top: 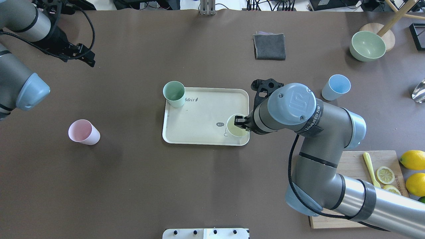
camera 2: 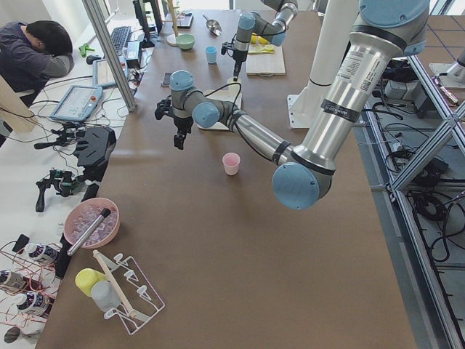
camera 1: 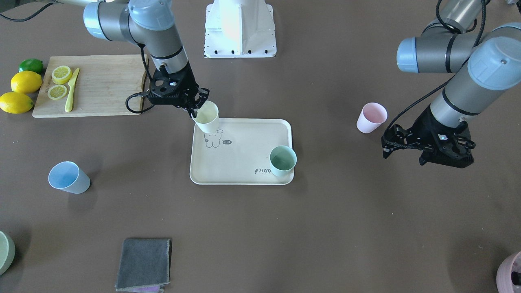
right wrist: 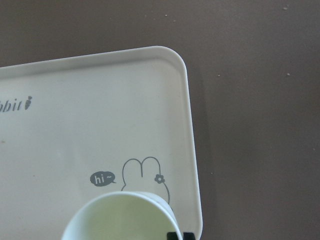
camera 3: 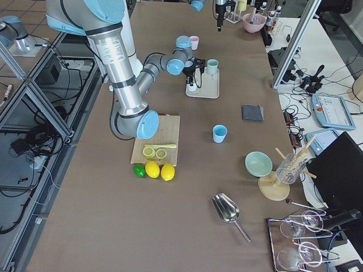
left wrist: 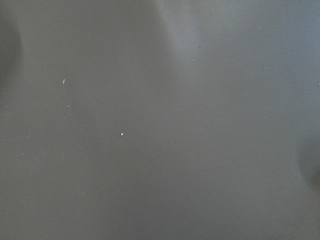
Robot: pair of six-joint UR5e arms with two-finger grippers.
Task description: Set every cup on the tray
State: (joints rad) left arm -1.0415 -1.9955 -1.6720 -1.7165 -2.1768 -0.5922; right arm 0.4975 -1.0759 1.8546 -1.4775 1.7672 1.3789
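Note:
My right gripper [camera 1: 198, 106] is shut on the rim of the pale yellow cup [camera 1: 206, 116], holding it over the corner of the cream tray [camera 1: 244, 171] by the rabbit drawing; I cannot tell whether it touches. The right wrist view shows the cup's rim [right wrist: 120, 217] above the tray [right wrist: 75, 130]. The mint green cup [camera 1: 283, 160] stands upright in the opposite corner of the tray. The pink cup [camera 1: 371, 117] stands on the table near my left gripper [camera 1: 385, 147], which is open and empty. The light blue cup [camera 1: 68, 177] stands on the table on my right side.
A wooden cutting board [camera 1: 101, 85] with lemon slices and a yellow knife lies behind my right arm, with lemons [camera 1: 16, 101] beside it. A grey cloth [camera 1: 143, 264], a sage bowl [top: 367, 45] and a mauve pot [camera 1: 511, 272] sit along the far edge.

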